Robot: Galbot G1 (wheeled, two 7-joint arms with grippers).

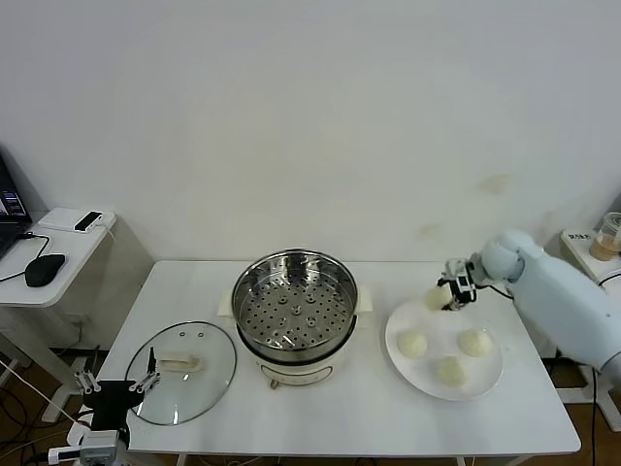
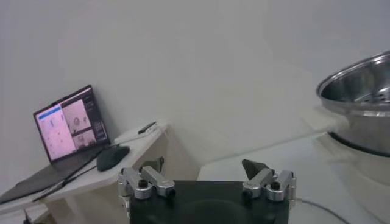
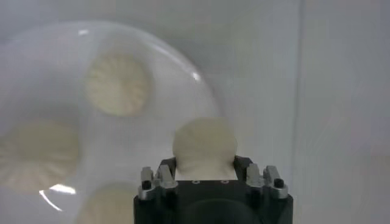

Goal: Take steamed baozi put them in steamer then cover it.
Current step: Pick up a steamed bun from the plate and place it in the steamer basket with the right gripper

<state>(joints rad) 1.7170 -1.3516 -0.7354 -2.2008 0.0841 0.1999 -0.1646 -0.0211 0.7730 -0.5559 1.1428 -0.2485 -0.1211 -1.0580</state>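
My right gripper (image 1: 448, 294) is shut on one cream-white baozi (image 1: 438, 297) at the far rim of the white plate (image 1: 490, 377). In the right wrist view the held baozi (image 3: 204, 146) sits between the fingers of that gripper (image 3: 205, 167). Three more baozi (image 1: 412, 344) (image 1: 474, 342) (image 1: 450, 370) lie on the plate. The steel steamer (image 1: 295, 301) stands open at the table's middle, its perforated tray bare. The glass cover (image 1: 181, 372) lies flat to its left. My left gripper (image 1: 118, 377) is open and empty at the cover's left edge, and also shows in the left wrist view (image 2: 203, 165).
A side table (image 1: 58, 248) with a mouse and laptop stands to the left of the white work table (image 1: 388, 417). A second small table with a cup (image 1: 609, 236) is at the far right. The wall is close behind.
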